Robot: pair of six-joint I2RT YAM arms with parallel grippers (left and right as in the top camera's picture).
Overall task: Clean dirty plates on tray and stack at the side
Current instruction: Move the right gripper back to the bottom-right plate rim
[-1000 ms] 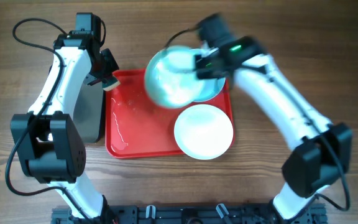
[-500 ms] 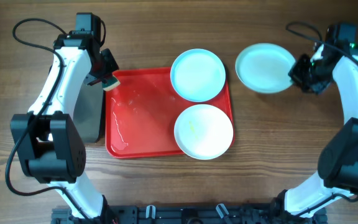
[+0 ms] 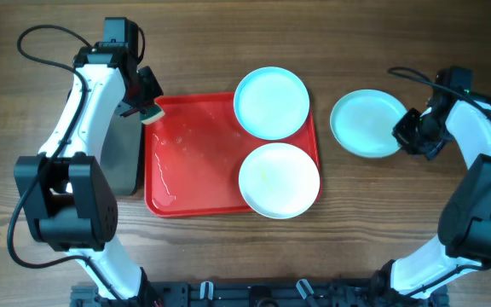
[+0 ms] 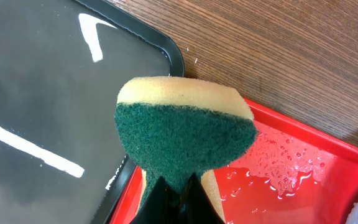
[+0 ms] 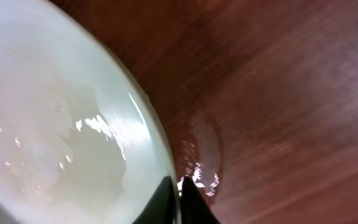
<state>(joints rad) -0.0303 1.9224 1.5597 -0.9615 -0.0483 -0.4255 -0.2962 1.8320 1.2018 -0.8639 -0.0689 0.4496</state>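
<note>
On the red tray point(image 3: 186, 170), the near plate point(image 3: 279, 180) is lying flat at the right end, and the far plate point(image 3: 271, 102) is sitting just beyond it, overhanging the far rim. Off the tray to the right, the third plate point(image 3: 361, 124) is either resting on the table point(image 3: 356, 230) or hanging just above it; I cannot tell which. The right gripper point(image 3: 406, 135) is pinching its right rim, jaws narrow. At the tray's far left corner, the left gripper point(image 3: 146, 109) is clamping a sponge point(image 4: 185, 134) over the edge where the tray meets the grey pan point(image 3: 122, 162). Droplets are glistening on the tray.
</note>
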